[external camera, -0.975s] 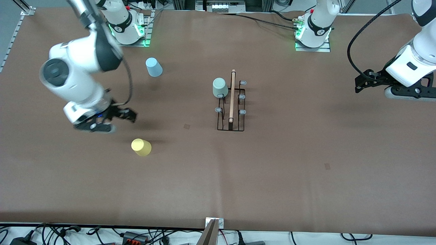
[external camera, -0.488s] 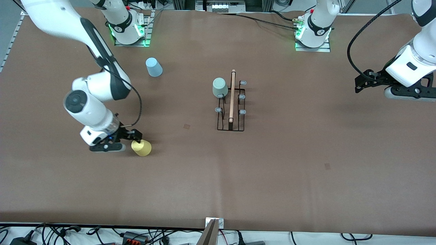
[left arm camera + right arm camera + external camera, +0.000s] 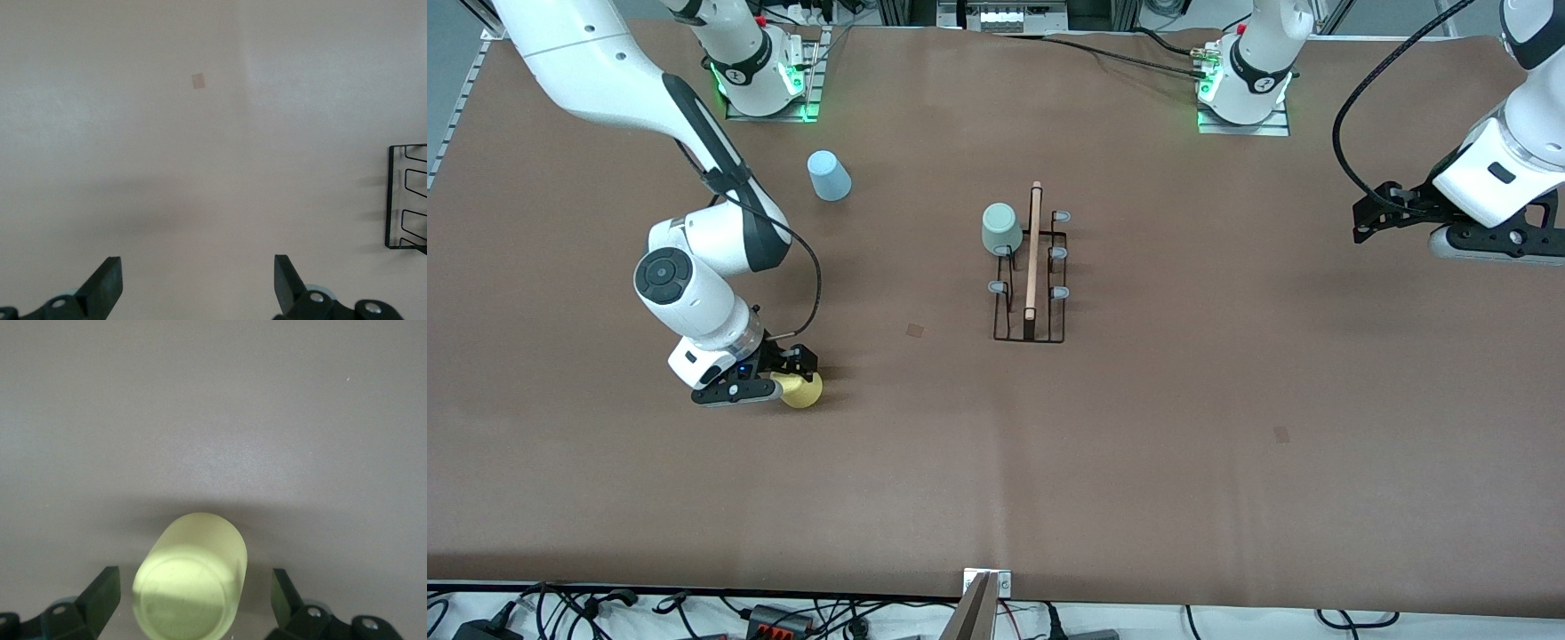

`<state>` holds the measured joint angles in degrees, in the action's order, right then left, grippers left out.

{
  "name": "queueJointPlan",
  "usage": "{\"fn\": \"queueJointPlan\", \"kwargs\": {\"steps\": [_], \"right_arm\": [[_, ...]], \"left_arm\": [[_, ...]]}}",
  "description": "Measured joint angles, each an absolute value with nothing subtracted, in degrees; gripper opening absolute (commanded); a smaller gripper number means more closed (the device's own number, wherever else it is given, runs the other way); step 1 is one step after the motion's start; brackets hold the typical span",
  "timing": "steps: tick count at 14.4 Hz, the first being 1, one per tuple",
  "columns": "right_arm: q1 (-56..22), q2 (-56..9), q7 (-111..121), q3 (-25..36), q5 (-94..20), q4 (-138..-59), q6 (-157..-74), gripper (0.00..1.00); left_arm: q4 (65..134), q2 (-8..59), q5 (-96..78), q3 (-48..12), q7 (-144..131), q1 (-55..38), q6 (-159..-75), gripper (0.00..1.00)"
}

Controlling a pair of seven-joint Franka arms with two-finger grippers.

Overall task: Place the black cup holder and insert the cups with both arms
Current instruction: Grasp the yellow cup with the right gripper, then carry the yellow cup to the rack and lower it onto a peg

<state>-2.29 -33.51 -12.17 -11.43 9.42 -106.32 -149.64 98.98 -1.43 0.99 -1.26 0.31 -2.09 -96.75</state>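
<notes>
The brown tabletop (image 3: 1138,462) carries the black rack (image 3: 1031,302) near its middle. A blue cup (image 3: 829,175) stands upside down toward the right arm's end from the rack, farther from the front camera. A yellow cup (image 3: 800,389) lies toward the same end, nearer to the camera than the rack.

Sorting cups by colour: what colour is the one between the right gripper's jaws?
Yellow cup, clearest in the right wrist view.
</notes>
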Motion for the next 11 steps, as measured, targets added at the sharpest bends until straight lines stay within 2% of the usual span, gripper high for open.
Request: {"fn": "queueJointPlan", "kwargs": {"steps": [1, 2, 3, 4, 8, 11], "right_arm": [[-2.3, -34.2, -12.0, -11.3, 9.7, -106.3, -150.3, 0.58], [-2.3, -34.7, -12.0, -11.3, 10.3, -106.3, -150.7, 0.40], [-2.3, -35.0, -12.0, -11.2, 10.7, -106.3, -150.9, 0.23], [-2.3, -34.9, -12.0, -11.2, 11.0, -106.1, -151.0, 0.12], [-2.7, -33.5, -12.0, -11.3, 11.0, -104.7, -148.4, 0.04], [-6.9, -27.9, -20.3, -11.7, 10.6, -100.1, -135.1, 0.03]], "left_arm": [[98.9, -1.3, 1.0, -1.3, 0.3, -2.1, -96.8, 1.00], [98.9, -1.3, 1.0, -1.3, 0.3, -2.1, -96.8, 1.00], [98.8, -1.2, 1.0, -1.4, 0.3, -2.1, -96.8, 1.00], [98.8, -1.1, 1.0, -1.4, 0.3, -2.1, -96.8, 1.00], [98.7, -1.1, 1.0, -1.4, 0.3, -2.1, -96.8, 1.00], [98.7, -1.0, 0.8, -1.4, 0.3, -2.1, -96.6, 1.00]]}}
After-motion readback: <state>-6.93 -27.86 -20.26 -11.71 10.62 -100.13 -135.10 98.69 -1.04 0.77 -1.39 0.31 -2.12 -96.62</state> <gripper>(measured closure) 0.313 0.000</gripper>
